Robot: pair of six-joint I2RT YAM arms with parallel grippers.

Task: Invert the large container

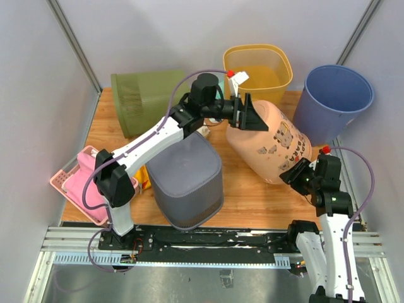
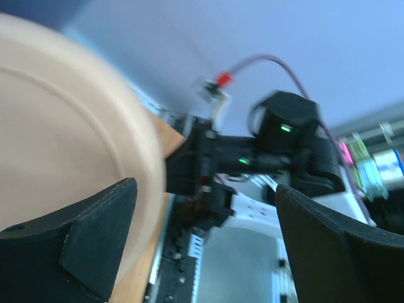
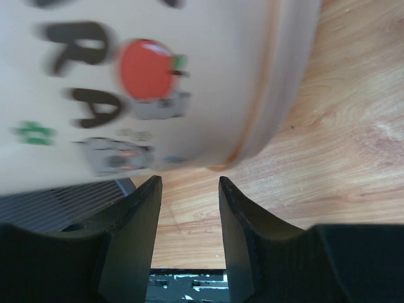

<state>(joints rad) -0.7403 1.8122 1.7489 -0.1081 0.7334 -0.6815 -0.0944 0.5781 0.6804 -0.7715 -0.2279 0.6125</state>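
Left gripper is spread wide beside the peach container's base. Only the right wrist view shows the right gripper parted and empty under the rim.

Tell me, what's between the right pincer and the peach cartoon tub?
Only bare wooden table separates the right pincer from the peach tub, per the right wrist view.

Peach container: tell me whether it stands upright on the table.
No, the peach container is tipped over on its side on the wooden table, its printed wall facing up.
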